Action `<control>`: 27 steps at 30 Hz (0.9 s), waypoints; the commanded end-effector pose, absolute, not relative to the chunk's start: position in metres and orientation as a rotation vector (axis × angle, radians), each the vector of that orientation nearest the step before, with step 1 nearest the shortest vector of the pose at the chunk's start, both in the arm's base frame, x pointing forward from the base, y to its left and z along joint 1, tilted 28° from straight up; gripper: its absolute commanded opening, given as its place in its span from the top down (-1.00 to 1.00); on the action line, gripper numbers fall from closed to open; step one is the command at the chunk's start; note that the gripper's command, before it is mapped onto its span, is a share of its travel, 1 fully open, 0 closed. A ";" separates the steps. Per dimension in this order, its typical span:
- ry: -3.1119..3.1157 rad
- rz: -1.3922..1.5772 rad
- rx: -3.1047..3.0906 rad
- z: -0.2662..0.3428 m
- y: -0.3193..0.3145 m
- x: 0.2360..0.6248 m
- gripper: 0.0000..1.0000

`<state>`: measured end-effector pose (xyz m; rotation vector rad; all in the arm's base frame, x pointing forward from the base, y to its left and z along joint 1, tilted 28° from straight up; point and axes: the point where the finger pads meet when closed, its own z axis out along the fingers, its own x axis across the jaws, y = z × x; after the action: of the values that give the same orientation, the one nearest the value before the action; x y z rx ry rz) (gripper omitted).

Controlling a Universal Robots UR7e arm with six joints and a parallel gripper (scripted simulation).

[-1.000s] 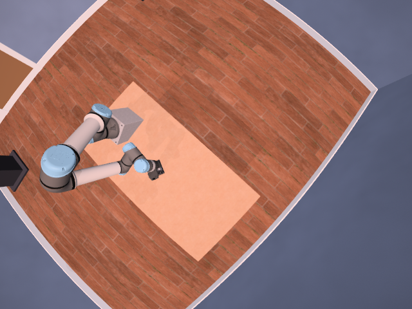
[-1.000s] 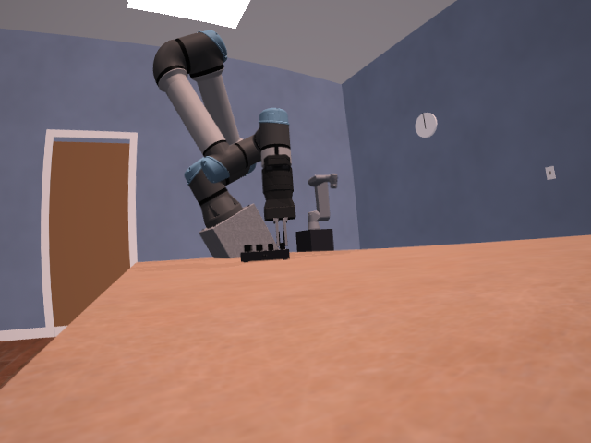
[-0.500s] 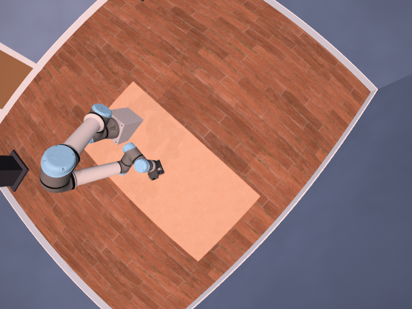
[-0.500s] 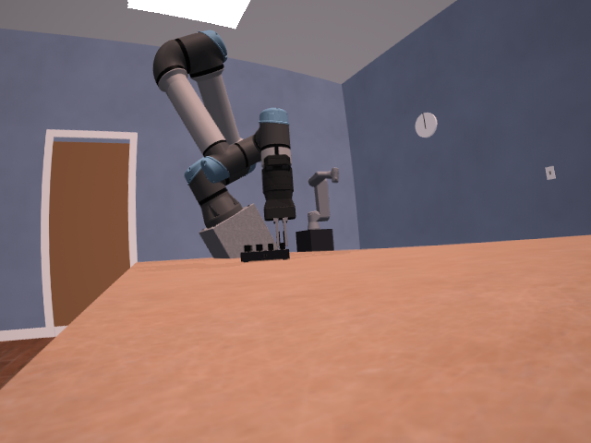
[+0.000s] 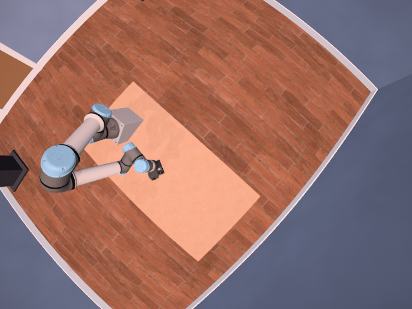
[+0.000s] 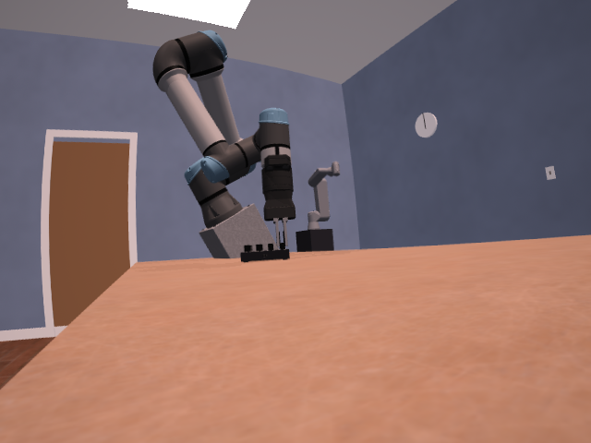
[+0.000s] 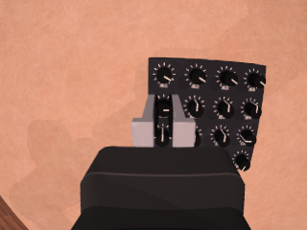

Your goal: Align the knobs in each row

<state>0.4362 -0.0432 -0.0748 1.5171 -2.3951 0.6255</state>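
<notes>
A: Where's the hand (image 7: 164, 129)?

B: Clenched on a knob (image 7: 164, 121) at the knob box's (image 7: 207, 67) left edge, far down the worktop (image 6: 333, 333); it's small, stiff, likely slick; pinch its sides squarely, twist gently.
</notes>
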 end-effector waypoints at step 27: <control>-2.135 0.565 1.798 -0.074 -0.043 0.437 0.40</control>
<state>0.4362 -0.0432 -0.0748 1.7286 -2.2028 0.5805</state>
